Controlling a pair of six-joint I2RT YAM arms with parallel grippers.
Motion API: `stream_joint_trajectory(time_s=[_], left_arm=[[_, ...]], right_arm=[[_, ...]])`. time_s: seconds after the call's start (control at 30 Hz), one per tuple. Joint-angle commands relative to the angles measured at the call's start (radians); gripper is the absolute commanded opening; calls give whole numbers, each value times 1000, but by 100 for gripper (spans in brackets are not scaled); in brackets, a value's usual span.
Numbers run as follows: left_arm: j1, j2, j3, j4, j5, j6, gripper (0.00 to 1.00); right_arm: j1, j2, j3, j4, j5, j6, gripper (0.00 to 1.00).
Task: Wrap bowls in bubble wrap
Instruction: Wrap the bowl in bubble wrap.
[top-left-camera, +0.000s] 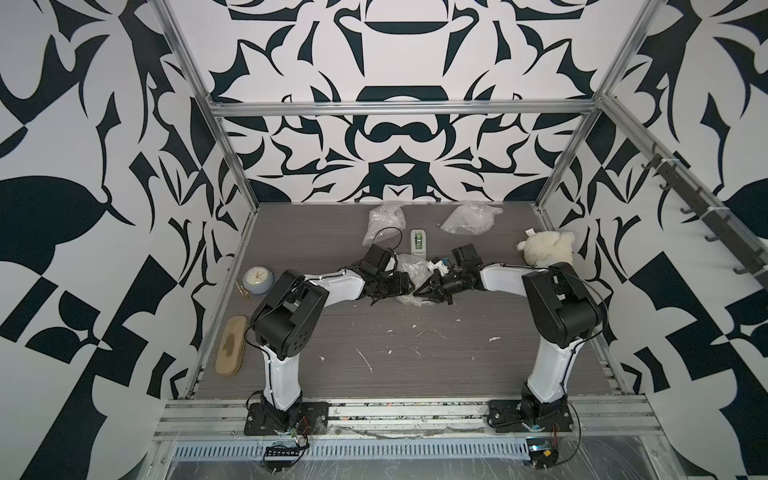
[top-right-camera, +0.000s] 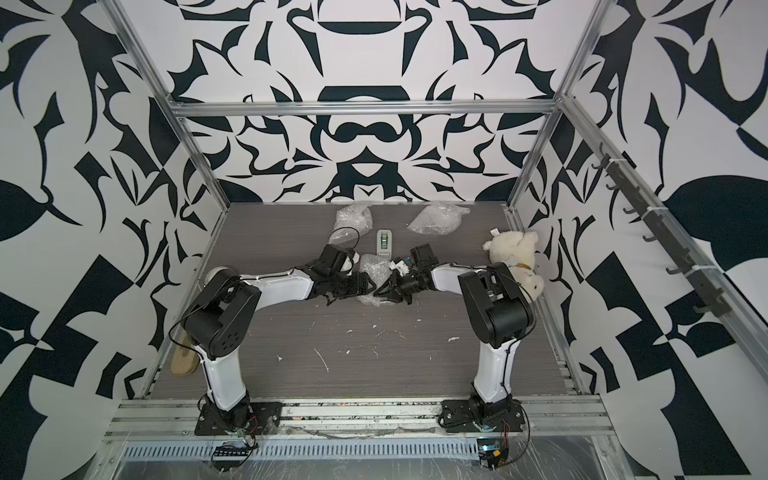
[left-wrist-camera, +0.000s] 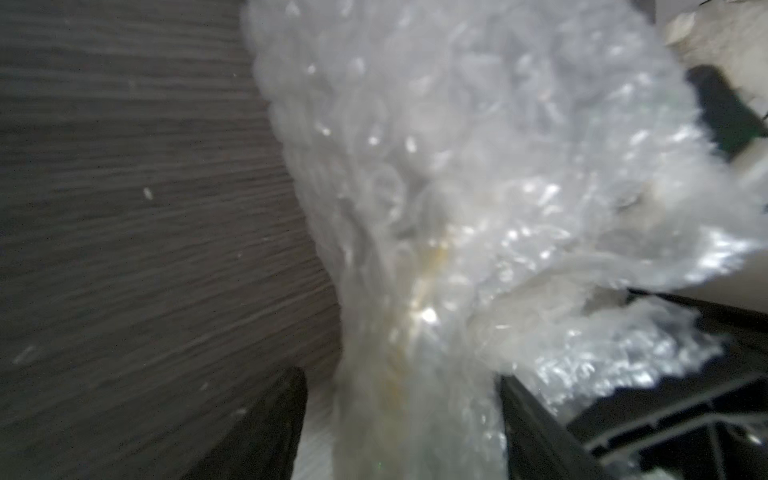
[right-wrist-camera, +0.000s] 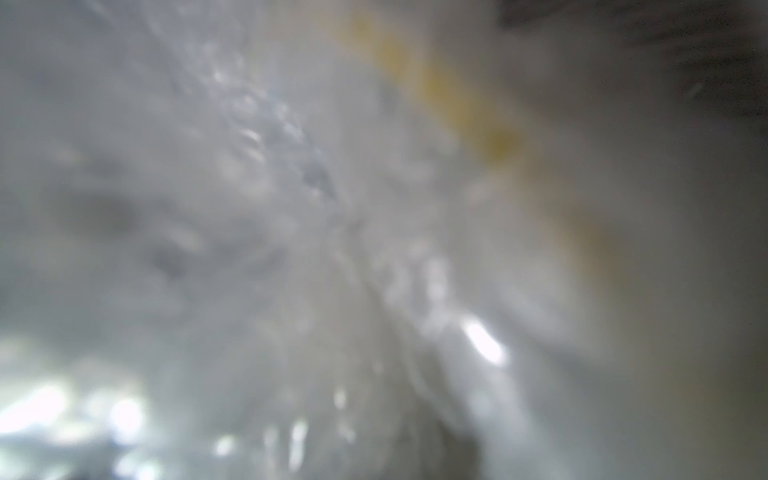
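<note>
**A:** Taking the white remote (top-left-camera: 418, 242) as the mark, where is the work?

**B:** Just on its near side, toward the arm bases. A crumpled bundle of bubble wrap (top-left-camera: 412, 268) lies on the worktop (top-left-camera: 374, 332) between the two arms. Two other bundles sit beyond the remote, one (top-left-camera: 384, 222) on the left arm's side and one (top-left-camera: 471, 218) on the right arm's side.

**A:** And the bowl?

**B:** The bowl (right-wrist-camera: 436, 83) shows only as a yellow streak through the plastic in both wrist views. That it is a bowl is my judgement. No bare bowl shows anywhere.

**A:** End effectors?

**B:** The left end effector (left-wrist-camera: 397, 386) stands wide, with a finger on either side of a gathered neck of wrap. The right end effector (top-left-camera: 422, 289) is pressed into the bundle. Its camera sees only blurred plastic, so I cannot tell whether it is holding anything, but it is narrow.

**A:** What could go wrong?

**B:** The wrap looks springy, so a wide left grip may let the neck unfold and bare the bowl. A pull from one side could slide the bundle into the remote. The end effectors are also nearly touching, so they may collide, or a finger may snag the plastic and drag it off.
</note>
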Motion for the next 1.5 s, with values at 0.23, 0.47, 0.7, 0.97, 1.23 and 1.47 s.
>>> stream_joint_trajectory(time_s=[0.23,0.47,0.7,0.97,1.23,1.47], left_arm=[[-6,49,28,-156,-51,58,68],[-6,52,53,-173,-43,71,65],[-6,56,93,-203,-40,83,65],[-6,66,115,-216,-38,89,65],[-7,53,116,-228,-35,95,65],[-10,45,110,-228,-40,98,65]], right_arm=[[-26,-136,53,-175,177,-102,32],[-45,-274,170,-469,336,-271,39],[29,-345,236,-589,308,-443,16],[142,-311,172,-616,323,-513,13],[151,-174,227,-574,394,-490,9],[95,-140,251,-468,378,-434,6]])
